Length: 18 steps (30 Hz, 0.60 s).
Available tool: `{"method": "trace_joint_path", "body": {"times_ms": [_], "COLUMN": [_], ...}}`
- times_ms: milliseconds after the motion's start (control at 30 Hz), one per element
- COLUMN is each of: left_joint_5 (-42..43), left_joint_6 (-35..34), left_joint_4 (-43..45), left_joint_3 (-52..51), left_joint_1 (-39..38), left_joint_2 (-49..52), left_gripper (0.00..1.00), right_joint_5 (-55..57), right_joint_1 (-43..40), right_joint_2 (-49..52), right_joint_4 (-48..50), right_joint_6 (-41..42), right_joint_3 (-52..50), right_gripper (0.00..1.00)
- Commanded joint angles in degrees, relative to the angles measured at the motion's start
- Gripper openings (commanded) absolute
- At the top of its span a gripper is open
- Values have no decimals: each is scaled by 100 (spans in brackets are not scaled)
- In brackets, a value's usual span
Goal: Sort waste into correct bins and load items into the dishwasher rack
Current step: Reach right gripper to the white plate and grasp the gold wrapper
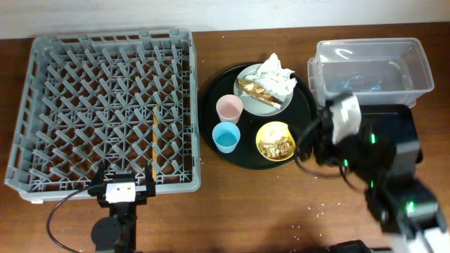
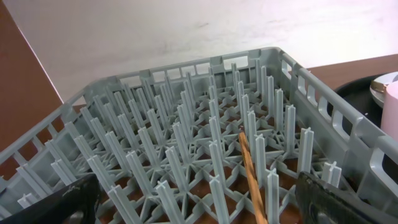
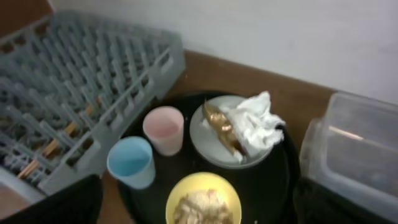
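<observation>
Spread wide, the left gripper (image 1: 121, 191) sits at the near edge of the large grey pegged plastic rack (image 1: 84, 98); the right gripper (image 3: 196, 213), also spread, hovers by the round black tray (image 1: 247, 153).

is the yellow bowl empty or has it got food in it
Not empty. The yellow bowl stands upright with a heap of brownish-beige food scraps in its middle, visible in both the overhead and right wrist views.

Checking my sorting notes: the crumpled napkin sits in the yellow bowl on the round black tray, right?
No: the overhead view shows the crumpled napkin on the pale plate, not the yellow bowl; both sit on the round black tray.
</observation>
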Motion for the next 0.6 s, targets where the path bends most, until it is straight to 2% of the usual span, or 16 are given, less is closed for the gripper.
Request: {"method": "trace_joint_path", "body": {"times_ms": [0,133,200,267,433,567], "left_joint_5": [63,66,66,66,66,66], "left_joint_6": [90,90,90,90,90,90], "left_joint_4": [4,4,4,4,4,4], "left_joint_3": [-37,-35,-37,-37,-37,-37], "left_joint_1": [39,39,39,39,39,39], "left_joint_2": [-55,-55,-55,-55,-55,-55], "left_gripper": [99,99,99,99,100,99], "right_joint_5": [-297,-280,-269,-271,-269,-162], "right_joint_1": [31,31,31,31,31,31], "right_joint_2": [1152,2500,2898,3300,3954,4468], "right_joint_4": [-874,-2109,-2334,-2350,-1912,-1843], "right_joint_6": [-387,-387,-387,-385,-387,-848], "right_joint_3": [1388,2879,3289,3602,3639,3639], "right_gripper": [99,99,98,98,98,99]}}
